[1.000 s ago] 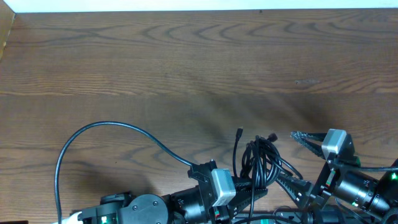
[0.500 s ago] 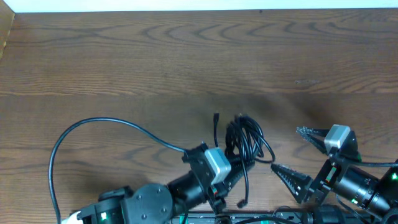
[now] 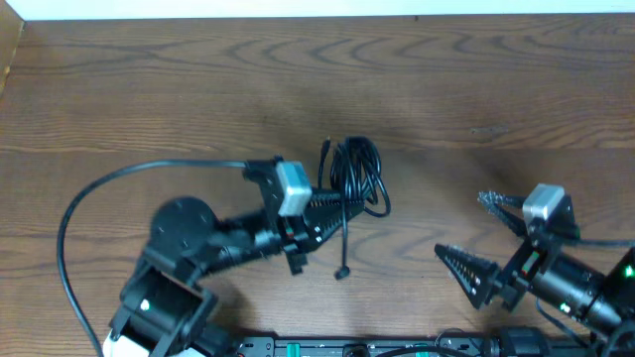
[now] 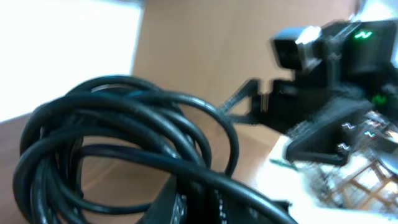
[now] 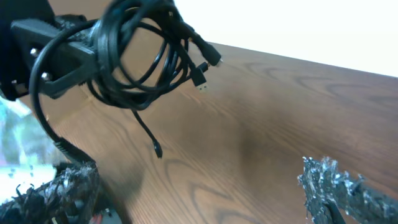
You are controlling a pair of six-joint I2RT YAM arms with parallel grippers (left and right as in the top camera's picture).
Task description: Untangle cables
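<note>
Logging the cables (image 3: 357,174) as one tight black coil, sitting just above centre in the overhead frame. Finding the same coil filling the left half of the left wrist view and hanging in the upper left of the right wrist view, raised off the table (image 3: 446,79).

Recording the left gripper (image 3: 342,204) reaching in from the lower left of the overhead frame and pinching the coil at its lower edge, jaws drawn in close around the bunched cords. Not seeing the gap between the fingers, since the cords are covering it; judging the grip as closed on the bundle.

Noting a single strand (image 3: 344,238) dropping out of the coil toward the lower centre of the overhead frame, ending in a small plug (image 3: 341,273). Seeing that plug hanging well clear of the wood. Noting a second plug end (image 3: 325,147) poking up at the coil's upper left, and two more connectors (image 5: 211,59) sticking out toward top centre in the right wrist view.

Recording the right gripper (image 3: 458,223) at the lower right of the overhead frame, well apart from the coil, fingers spread wide and holding nothing. Seeing its two textured fingertips (image 5: 329,186) at the bottom corners of the right wrist view, with bare wood between.

Noting a thicker arm cable (image 3: 149,166) arcing across the left of the overhead frame, separate from the coil.
</note>
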